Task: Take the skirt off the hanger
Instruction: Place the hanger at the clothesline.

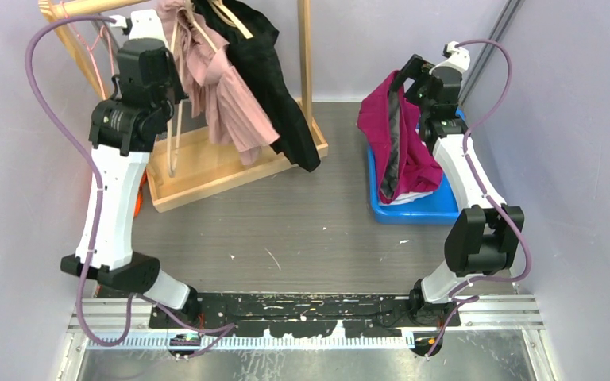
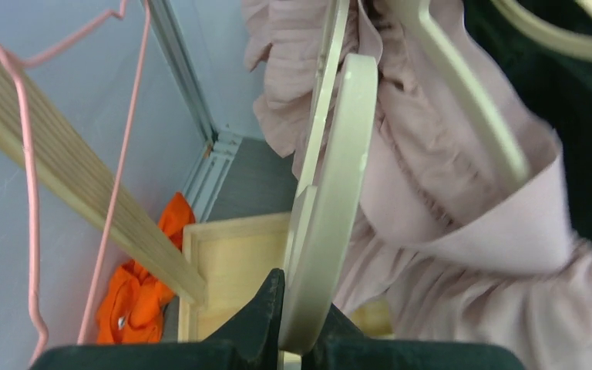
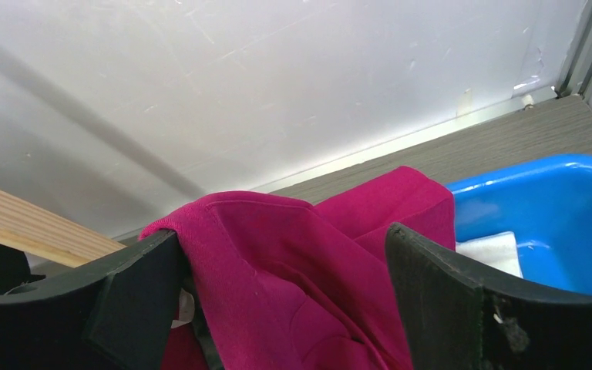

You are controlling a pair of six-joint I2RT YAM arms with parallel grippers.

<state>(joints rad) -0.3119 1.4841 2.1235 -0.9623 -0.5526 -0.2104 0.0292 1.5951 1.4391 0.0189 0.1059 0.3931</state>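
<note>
The skirt point(image 1: 403, 139) is hanging in the right half of the top view, magenta, draping straight down over the bin point(image 1: 437, 208) with its long axis vertical, and it looks free of any hanger. It is hooking over one finger of the right gripper point(image 3: 285, 245), whose jaws are standing wide apart around the cloth, not pinching it. So the bin is lying directly below the load, and the right arm is plainly the nearer. At upper left, the left gripper point(image 2: 302, 312) is pinching a seemingly bare cream hanger point(image 2: 331, 193) by the rack point(image 1: 230, 163).
</note>
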